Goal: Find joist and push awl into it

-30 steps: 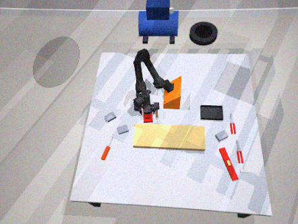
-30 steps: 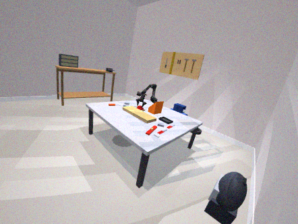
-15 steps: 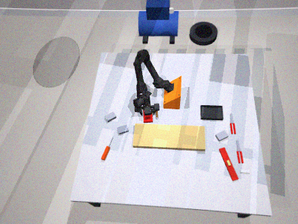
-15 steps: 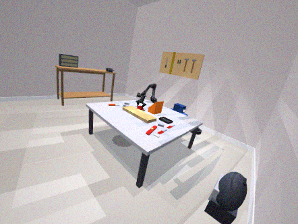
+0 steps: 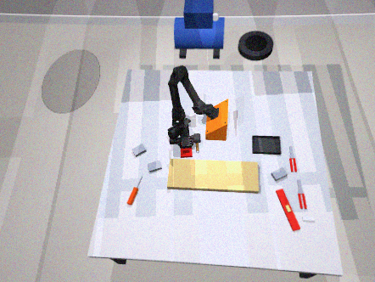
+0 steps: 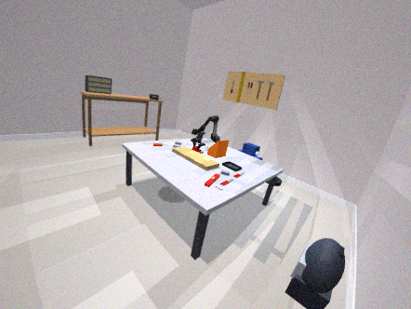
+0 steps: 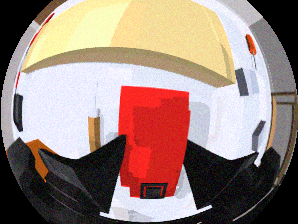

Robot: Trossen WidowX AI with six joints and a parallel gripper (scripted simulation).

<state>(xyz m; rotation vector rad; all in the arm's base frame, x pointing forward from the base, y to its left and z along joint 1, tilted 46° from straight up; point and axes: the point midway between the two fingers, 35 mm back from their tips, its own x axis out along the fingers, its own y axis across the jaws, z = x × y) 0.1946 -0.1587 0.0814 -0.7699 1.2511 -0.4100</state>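
Observation:
The red stud finder (image 5: 186,152) lies on the white table just behind the left end of the pale wooden floor panel (image 5: 213,178). My gripper (image 5: 185,146) points down over it. In the wrist view the stud finder (image 7: 154,145) stands lengthwise between my two dark fingers (image 7: 156,156), which flank it closely and stand open; the panel (image 7: 133,30) fills the view beyond. The awl (image 5: 134,193), with a light-brown handle, lies just right of the stud finder. The black tray (image 5: 266,144) sits to the right, behind the panel's right end.
An orange wedge (image 5: 217,121) stands just right of my arm. Grey blocks (image 5: 139,149) (image 5: 154,166) (image 5: 279,173) lie about. A red level (image 5: 288,209) and two red-handled tools (image 5: 292,159) (image 5: 300,194) lie at the right. A blue machine (image 5: 198,30) stands behind the table.

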